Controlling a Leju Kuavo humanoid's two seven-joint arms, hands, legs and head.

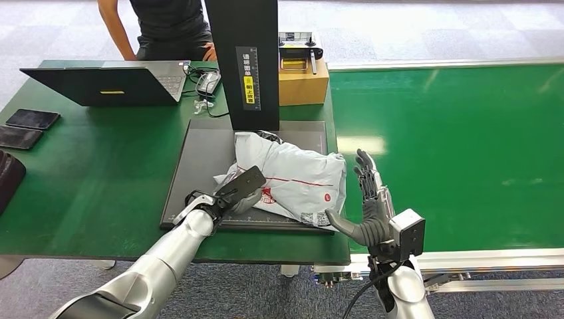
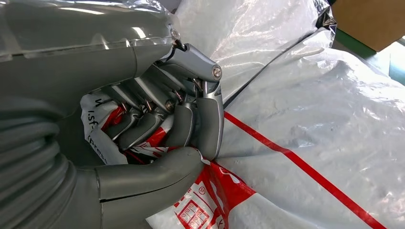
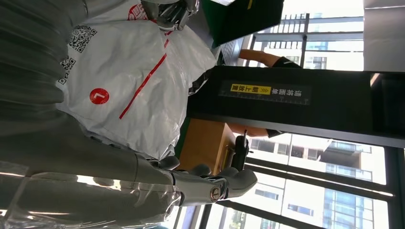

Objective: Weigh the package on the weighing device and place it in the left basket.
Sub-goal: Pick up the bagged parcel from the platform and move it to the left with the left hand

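**Head view: package gripped on the scale, lift to come**

Head view puts the white package (image 1: pixel 292 179) at frame centre, lying on the dark weighing device (image 1: pixel 199 159). The left hand (image 1: pixel 236 193) clenches its lower-left corner — the left wrist view shows fingers (image 2: pixel 157 124) bunching the plastic. The right hand (image 1: pixel 369 199) stands released, fingers spread, just beside the package's right edge. Weighing looks under way; next, I judge, comes a lift leftward — no basket is in sight.

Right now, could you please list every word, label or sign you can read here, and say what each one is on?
"L" in a red dot: package.
"...press", partly hidden, on the package in the left hand.
QR codes on the package: unreadable.
Yellow and white Chinese labels on the black post: too small to read.
Box: no readable text.
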